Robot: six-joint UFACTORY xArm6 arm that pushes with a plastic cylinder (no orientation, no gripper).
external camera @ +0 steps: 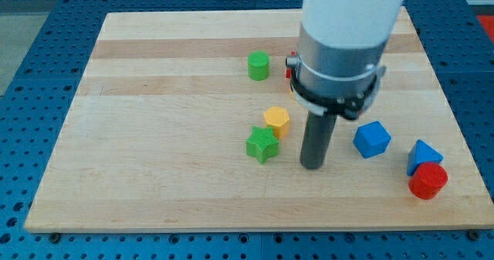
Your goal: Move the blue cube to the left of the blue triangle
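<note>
The blue cube [372, 139] sits on the wooden board [154, 136] at the view's right. The blue triangle [424, 153] lies further right of it, with a gap between them. My tip [312, 166] rests on the board to the left of the blue cube and slightly below it, a short way apart from it. The rod rises into the arm's grey and white body [343, 52], which hides part of the board behind it.
A red cylinder [428, 181] touches the blue triangle's lower edge. A yellow hexagon [276, 121] and a green star [262, 145] sit left of my tip. A green cylinder [258, 65] stands near the top. A red block [290, 65] is mostly hidden behind the arm.
</note>
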